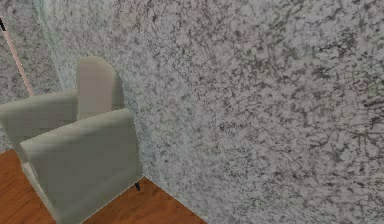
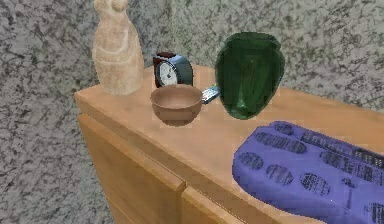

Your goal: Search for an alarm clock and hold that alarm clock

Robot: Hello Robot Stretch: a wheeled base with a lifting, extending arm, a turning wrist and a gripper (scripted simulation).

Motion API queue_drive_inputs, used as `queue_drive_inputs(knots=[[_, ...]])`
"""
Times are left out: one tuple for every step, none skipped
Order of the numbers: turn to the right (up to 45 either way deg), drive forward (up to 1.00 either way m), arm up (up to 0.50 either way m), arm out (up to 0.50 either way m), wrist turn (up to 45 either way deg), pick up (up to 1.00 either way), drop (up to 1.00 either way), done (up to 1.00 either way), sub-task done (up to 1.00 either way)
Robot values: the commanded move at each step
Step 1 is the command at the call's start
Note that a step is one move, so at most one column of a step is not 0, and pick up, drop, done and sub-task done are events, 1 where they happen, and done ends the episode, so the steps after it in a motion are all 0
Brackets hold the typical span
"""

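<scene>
Purple bumpy tray [image 2: 310,165] up front on wooden dresser [image 2: 215,140]; alarm clock [image 2: 172,70] just behind brown bowl [image 2: 177,103]. Can't tell gripper's state.

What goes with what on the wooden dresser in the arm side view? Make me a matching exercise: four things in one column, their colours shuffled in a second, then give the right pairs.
Things:
1. vase
2. bowl
3. statue
4. alarm clock

Colours:
A. pale tan
B. dark green
C. dark rim with a pale face
D. reddish brown

Pairs: 1-B, 2-D, 3-A, 4-C
</scene>
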Motion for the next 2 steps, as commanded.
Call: queue_drive_inputs(knots=[[0.0,0.00,0.38,0.00,0.0,0.00,0.00,0.00,0.00],[0.0,0.00,0.00,0.40,0.0,0.00,0.00,0.00,0.00]])
